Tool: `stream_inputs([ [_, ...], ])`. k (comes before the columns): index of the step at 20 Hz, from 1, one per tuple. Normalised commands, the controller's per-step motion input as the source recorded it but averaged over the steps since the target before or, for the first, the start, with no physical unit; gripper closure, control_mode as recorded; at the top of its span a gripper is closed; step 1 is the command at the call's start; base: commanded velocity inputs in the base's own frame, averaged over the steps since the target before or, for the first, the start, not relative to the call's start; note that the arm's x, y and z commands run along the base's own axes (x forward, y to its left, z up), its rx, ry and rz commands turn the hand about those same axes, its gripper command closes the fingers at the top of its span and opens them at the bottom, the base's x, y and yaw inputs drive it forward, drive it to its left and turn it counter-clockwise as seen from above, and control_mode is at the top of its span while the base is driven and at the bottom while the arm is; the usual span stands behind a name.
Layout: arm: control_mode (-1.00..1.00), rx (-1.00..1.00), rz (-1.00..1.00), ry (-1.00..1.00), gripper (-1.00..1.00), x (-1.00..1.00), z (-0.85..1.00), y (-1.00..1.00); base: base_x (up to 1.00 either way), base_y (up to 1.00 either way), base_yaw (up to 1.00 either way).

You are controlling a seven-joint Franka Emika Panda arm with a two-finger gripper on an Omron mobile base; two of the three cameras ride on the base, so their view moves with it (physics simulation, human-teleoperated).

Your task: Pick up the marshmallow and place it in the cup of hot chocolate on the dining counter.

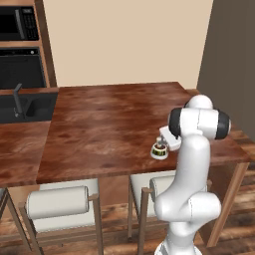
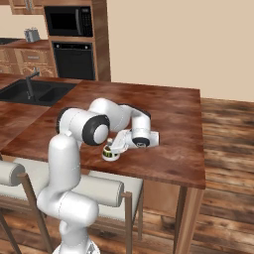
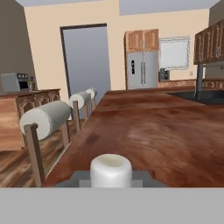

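My gripper (image 3: 111, 178) is shut on the marshmallow (image 3: 110, 168), a stubby white cylinder held between the fingertips low in the hand view. The hand lies level just over the dining counter (image 1: 109, 124), near its front edge. From the left base the marshmallow (image 1: 159, 141) hangs right above the cup of hot chocolate (image 1: 160, 151), a white cup with a dark band on a small saucer. From the right base the gripper (image 2: 111, 143) sits directly over the cup (image 2: 111, 153), on the counter (image 2: 168, 119).
Pale cushioned stools (image 1: 58, 202) (image 2: 101, 191) (image 3: 46, 119) line the counter's front edge. A dark sink with a tap (image 1: 24, 105) (image 2: 33, 90) lies to the left. Built-in ovens (image 2: 74, 39) stand behind it, and a fridge (image 3: 141, 70) shows far off.
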Motion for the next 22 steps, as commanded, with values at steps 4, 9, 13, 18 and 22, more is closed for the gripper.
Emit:
stream_inputs([
  [4, -1.00, 0.00, 0.00, 0.00, 1.00, 0.00, -0.32, -0.02, 0.00, 0.00, 0.00],
  [9, -1.00, 0.00, 0.00, 0.00, 1.00, 0.02, -0.25, -0.03, 0.00, 0.00, 0.00],
  [13, -1.00, 0.00, 0.00, 0.00, -1.00, 0.06, -0.12, 0.00, 0.00, 0.00, 0.00],
  [18, -1.00, 0.00, 0.00, 0.00, -1.00, -0.02, 0.00, 0.00, 0.00, 0.00, 0.00],
  [22, -1.00, 0.00, 0.00, -0.03, -1.00, -0.21, 0.00, 0.00, 0.00, 0.00, 0.00],
])
